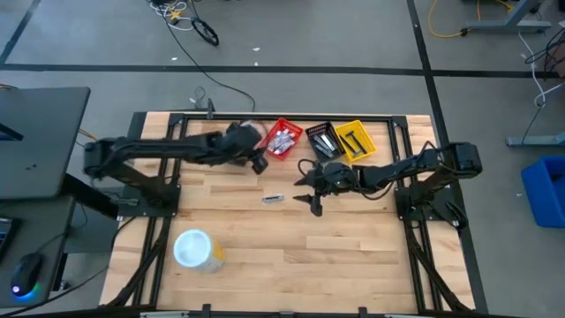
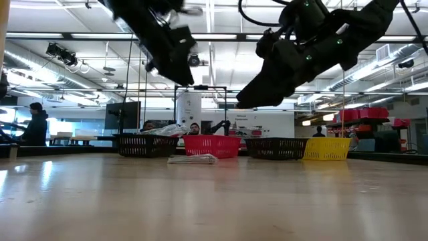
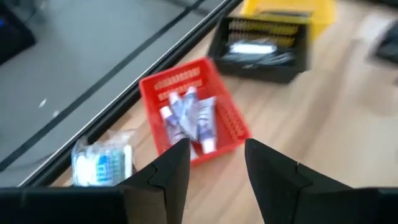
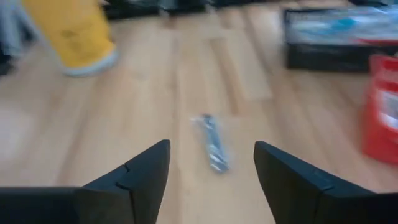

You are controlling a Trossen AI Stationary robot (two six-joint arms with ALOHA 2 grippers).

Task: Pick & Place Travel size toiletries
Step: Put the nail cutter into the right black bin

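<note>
Left gripper (image 3: 214, 165) spread empty above red basket (image 1: 282, 140) of tubes (image 3: 186, 115) near table's far edge, right gripper (image 4: 211, 174) wide, empty over mid-table sachet (image 1: 273, 199)

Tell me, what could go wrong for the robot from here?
The last loose item, a slim flat packet lying on the wooden table, may slide away rather than lift when the open right gripper closes on it. The left gripper, open and empty above the red basket, is close to the right arm, so the two could bump. The baskets stand side by side, so a drop might land in the wrong one.
</note>
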